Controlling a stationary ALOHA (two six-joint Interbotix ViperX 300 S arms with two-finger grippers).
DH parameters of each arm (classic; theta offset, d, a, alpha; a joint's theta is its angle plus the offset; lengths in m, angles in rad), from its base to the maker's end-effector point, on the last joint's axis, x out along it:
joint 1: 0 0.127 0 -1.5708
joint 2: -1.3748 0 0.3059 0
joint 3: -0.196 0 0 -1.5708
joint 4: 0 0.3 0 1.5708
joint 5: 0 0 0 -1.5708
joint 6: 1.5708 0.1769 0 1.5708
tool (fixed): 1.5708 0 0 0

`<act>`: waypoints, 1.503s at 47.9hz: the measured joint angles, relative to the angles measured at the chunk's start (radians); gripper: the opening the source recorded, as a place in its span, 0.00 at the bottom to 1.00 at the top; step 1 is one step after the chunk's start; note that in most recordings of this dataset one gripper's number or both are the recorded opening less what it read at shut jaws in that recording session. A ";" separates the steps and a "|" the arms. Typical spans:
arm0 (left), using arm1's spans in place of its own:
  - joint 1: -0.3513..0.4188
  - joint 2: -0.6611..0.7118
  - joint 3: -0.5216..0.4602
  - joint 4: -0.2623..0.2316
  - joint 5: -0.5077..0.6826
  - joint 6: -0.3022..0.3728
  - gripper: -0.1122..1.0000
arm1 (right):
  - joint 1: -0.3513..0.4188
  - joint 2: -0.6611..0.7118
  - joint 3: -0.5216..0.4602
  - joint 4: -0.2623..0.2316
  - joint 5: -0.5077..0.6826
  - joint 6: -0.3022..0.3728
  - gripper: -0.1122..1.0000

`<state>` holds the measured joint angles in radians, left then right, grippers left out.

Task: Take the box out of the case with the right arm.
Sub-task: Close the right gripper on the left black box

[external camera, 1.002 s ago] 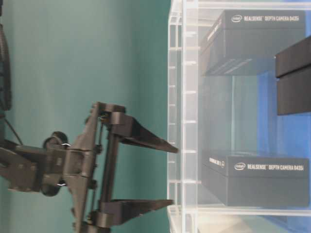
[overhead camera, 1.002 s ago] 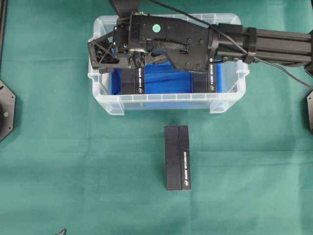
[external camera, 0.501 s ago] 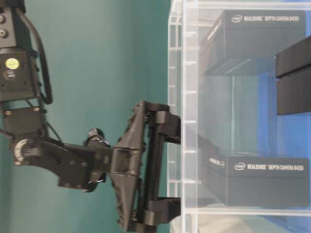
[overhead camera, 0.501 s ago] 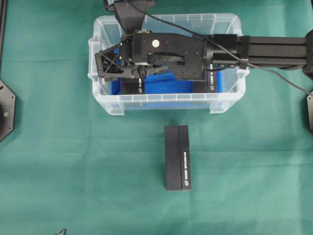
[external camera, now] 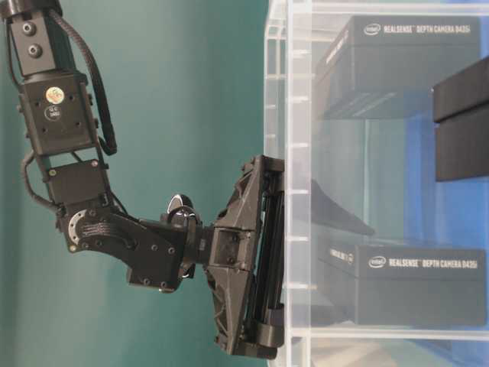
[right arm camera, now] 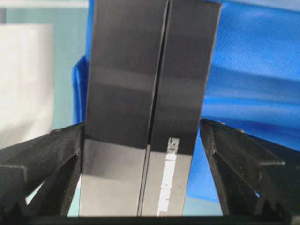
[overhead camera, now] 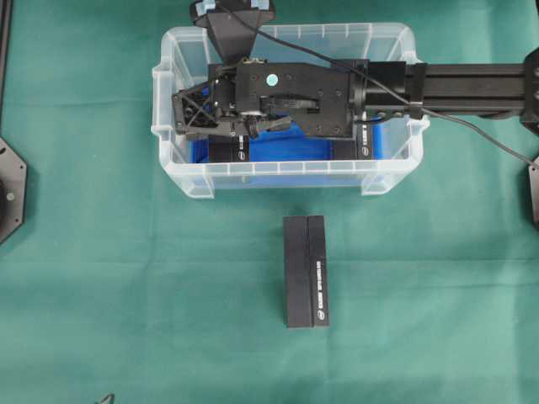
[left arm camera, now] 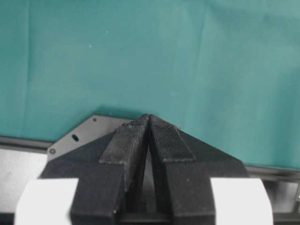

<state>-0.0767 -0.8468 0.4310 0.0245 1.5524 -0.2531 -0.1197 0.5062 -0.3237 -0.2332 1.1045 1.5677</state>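
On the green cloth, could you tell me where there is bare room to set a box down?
Bare cloth spreads left of the lone box and right of it, below the tub. The tub itself is crowded: boxes inside, the right arm over them.

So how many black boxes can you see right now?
3: one on the green cloth outside the case, two inside, at the left and right ends. The right arm may hide more.

The right arm is all black, boxy body with small screws, a round blue-green sticker on top and loose black cables looping along it. Its gripper has that lattice, truss-style frame. The left gripper has textured black wedge fingers with white brackets either side.
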 measured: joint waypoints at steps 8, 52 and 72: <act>0.000 0.000 0.000 0.000 -0.002 0.000 0.10 | -0.008 0.000 0.009 0.002 -0.017 0.000 0.97; 0.000 0.000 0.003 0.000 -0.002 0.000 0.10 | -0.008 0.023 0.006 0.054 0.008 0.032 0.72; 0.000 -0.002 0.005 0.000 -0.002 0.002 0.10 | 0.003 0.021 -0.129 0.009 0.156 0.032 0.72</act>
<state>-0.0767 -0.8483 0.4357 0.0245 1.5509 -0.2516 -0.1166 0.5277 -0.4525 -0.2240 1.2609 1.5999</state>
